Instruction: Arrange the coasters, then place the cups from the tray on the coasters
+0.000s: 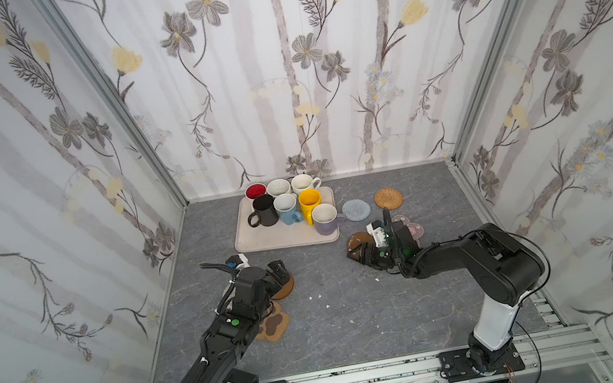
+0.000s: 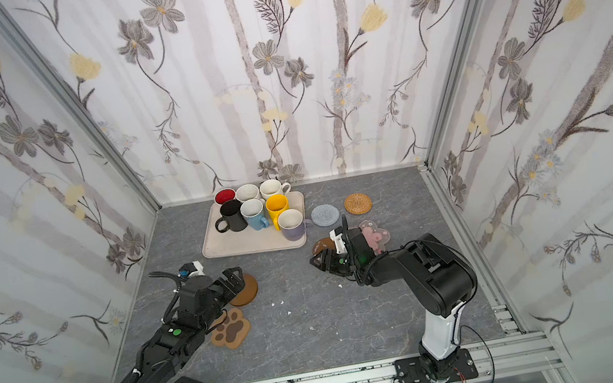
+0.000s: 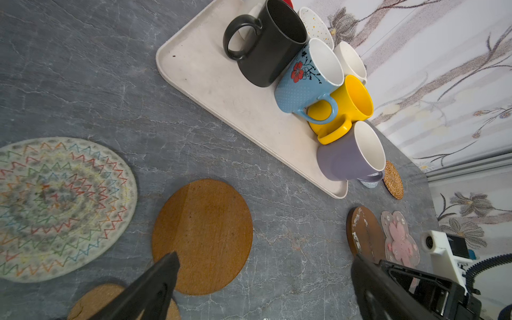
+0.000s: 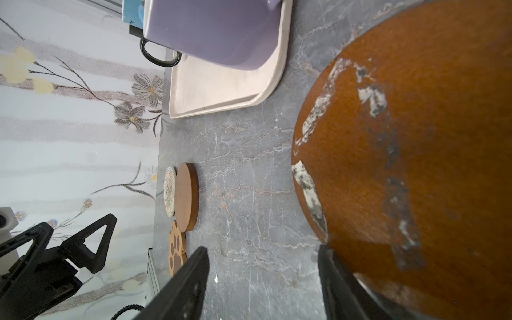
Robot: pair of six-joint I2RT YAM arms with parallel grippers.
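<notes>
1. no word, number or brand could be read in any view.
2. the worn brown disc [image 3: 365, 232] bore whitish marks near its rim. they were too scuffed to tell as letters.
3. the blue mug [image 3: 304, 86] carried a red flower drawing with black stems, not writing.

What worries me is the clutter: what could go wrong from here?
The right gripper stands open at the scuffed brown coaster, which seems to touch the pink flower coaster; sliding one may drag the other. On the crowded tray, lifting the lavender mug could knock the yellow mug pressed against it.
</notes>
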